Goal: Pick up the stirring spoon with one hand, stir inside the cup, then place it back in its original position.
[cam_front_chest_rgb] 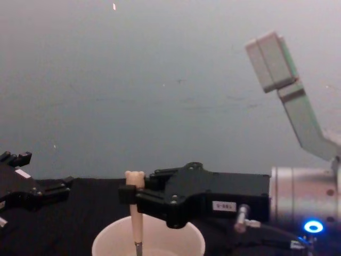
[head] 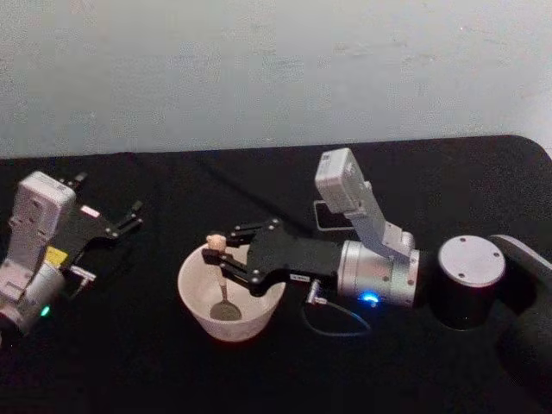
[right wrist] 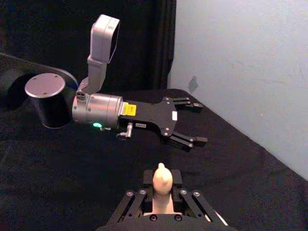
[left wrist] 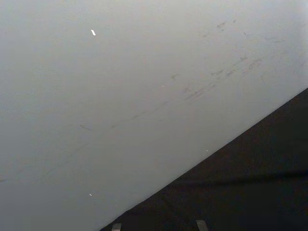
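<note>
Pale beige in the handle, with a small bear head on top and a shiny silver bowl below: slim stirring spoon (head: 222,278), standing nearly upright inside the wide round cream-white cup (head: 194,274), bowl low in the cup. Clamped at the upper handle, just under the bear head, between the black fingers of the right gripper (head: 217,257), reaching in from the right above the rim. Behind that arm, partly hidden, a small dark grey square holder (head: 328,217) on the black cloth table (head: 414,172). To the left, well apart from the cup, the left gripper (right wrist: 198,122), fingers spread wide, holding nothing.
</note>
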{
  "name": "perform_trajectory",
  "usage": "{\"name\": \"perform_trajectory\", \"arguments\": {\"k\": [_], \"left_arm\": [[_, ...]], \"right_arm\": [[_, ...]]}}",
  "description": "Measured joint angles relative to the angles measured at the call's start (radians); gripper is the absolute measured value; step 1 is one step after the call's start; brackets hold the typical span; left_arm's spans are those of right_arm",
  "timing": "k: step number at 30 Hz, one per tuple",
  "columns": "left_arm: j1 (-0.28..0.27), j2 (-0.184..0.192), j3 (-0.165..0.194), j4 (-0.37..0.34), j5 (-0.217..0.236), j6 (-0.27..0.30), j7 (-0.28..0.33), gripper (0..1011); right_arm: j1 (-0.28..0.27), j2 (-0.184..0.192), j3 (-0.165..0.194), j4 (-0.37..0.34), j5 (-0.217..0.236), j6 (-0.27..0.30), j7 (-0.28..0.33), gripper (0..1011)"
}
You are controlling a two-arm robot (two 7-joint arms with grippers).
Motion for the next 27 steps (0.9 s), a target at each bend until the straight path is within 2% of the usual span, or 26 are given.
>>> {"name": "perform_trajectory", "arguments": {"k": [8,13,22,27], "left_arm": [[0.000,0.000,0.000,0.000,0.000,0.000,0.000,1002],[0.000,0.000,0.000,0.000,0.000,0.000,0.000,1001],[0.000,0.000,0.000,0.000,0.000,0.000,0.000,1001],[0.000,0.000,0.000,0.000,0.000,0.000,0.000,1001]], "right_arm": [[0.026,-0.044,-0.001,0.060,-0.017,-0.002,-0.016,212],[0.047,-0.069,0.016,0.107,-0.025,-0.010,-0.033,212],[0.065,-0.077,0.051,0.140,-0.030,-0.015,-0.052,212],[0.054,-0.058,0.067,0.115,-0.031,-0.016,-0.052,212]]}}
